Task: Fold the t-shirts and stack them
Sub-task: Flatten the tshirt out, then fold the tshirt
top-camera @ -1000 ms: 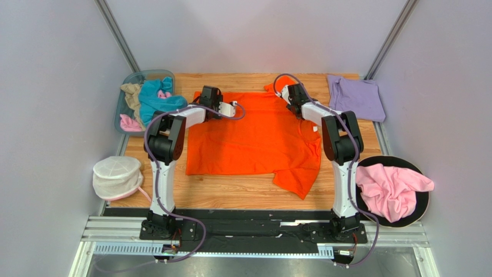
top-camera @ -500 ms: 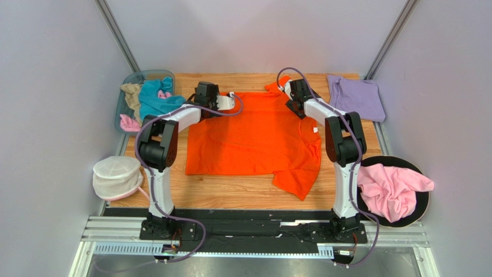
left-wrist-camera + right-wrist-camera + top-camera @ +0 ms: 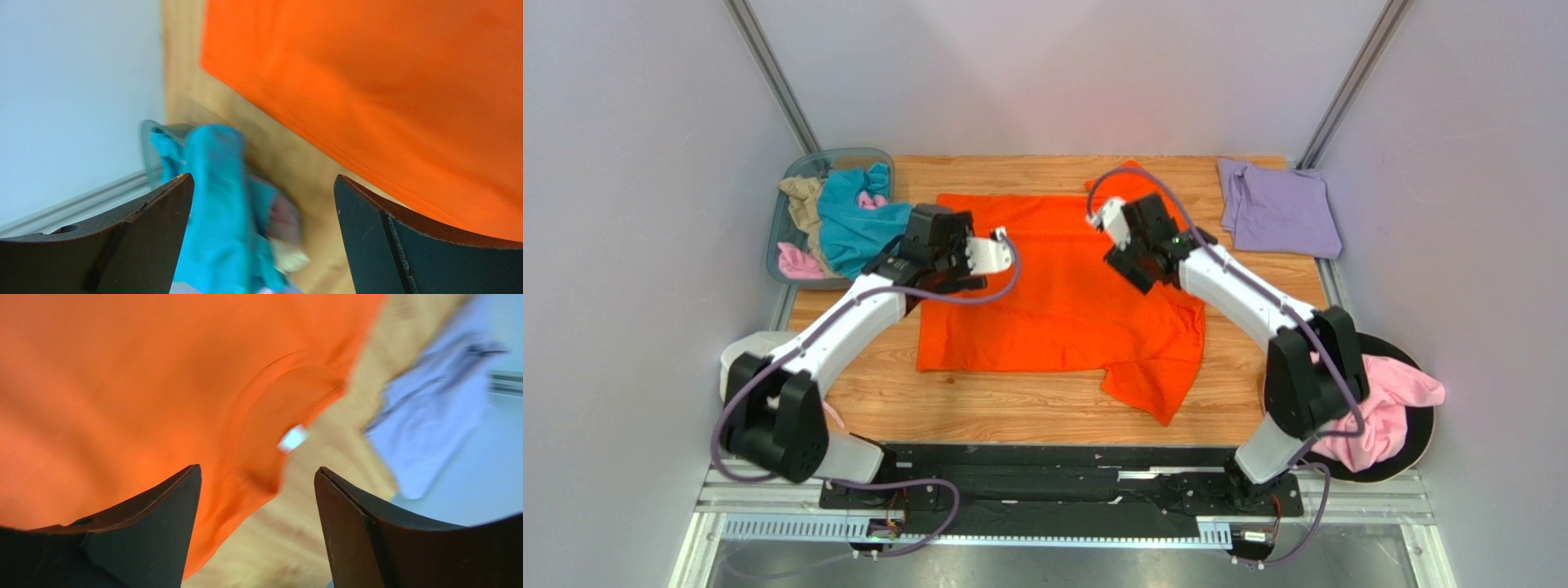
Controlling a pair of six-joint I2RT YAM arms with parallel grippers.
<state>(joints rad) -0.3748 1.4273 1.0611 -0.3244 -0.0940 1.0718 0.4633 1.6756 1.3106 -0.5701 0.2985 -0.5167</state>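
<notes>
- Orange shirt [image 3: 1063, 288] – spread flat across the middle of the table [image 3: 1014, 423], front side down or up I cannot tell. One sleeve sticks out at the near right corner. The right wrist view shows a small white label [image 3: 293, 438] at the collar.
- Left gripper [image 3: 946, 245] – above the shirt's left edge, fingers [image 3: 153, 233] spread wide with nothing between them.
- Right gripper [image 3: 1136, 245] – above the collar end on the right, fingers [image 3: 153, 527] spread apart and holding nothing.
- Lavender shirt [image 3: 1277, 208] lies folded at the far right corner, apart from the orange one.
- Teal shirt [image 3: 844, 214] is heaped in the bin [image 3: 787, 172] at the far left, with tan cloth [image 3: 805, 202] and a bit of pink.
- Pink shirt [image 3: 1382, 404] is crumpled on the black round tray [image 3: 1425, 429] at the near right.
- Mesh pouch [image 3: 756, 361] sits at the near left, partly behind the left arm.
</notes>
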